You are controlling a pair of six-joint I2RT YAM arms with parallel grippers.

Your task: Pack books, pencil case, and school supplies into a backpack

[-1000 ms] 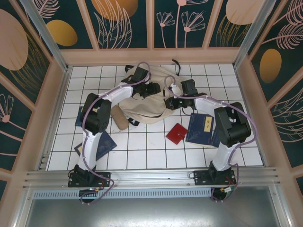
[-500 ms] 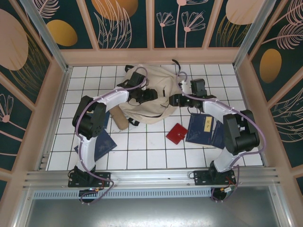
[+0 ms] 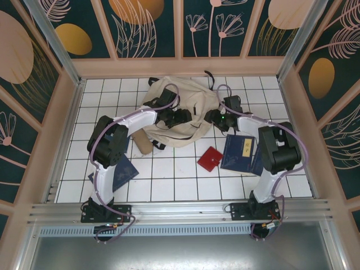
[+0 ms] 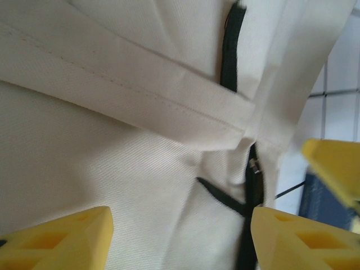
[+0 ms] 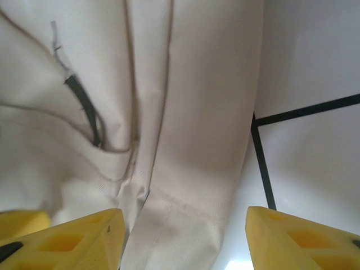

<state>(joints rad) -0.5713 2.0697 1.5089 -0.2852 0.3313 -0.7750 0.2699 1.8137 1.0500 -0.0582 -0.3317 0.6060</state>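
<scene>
Two arms [image 3: 135, 119] meet at the cream backpack [image 3: 191, 90], left gripper [image 3: 185, 116] and right gripper [image 3: 209, 117] both parted and empty, while navy books [image 3: 242, 152], tan pencil case [image 3: 140, 140] and red square case [image 3: 210, 158] lie unpacked on tiles [image 3: 169, 169] beside it.

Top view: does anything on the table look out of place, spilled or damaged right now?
Nothing spilled or damaged. The backpack lies slumped and creased, the left fingers and right fingers open over it. The books, red case and pencil case lie loose on the tiles, askew to the grid.
</scene>
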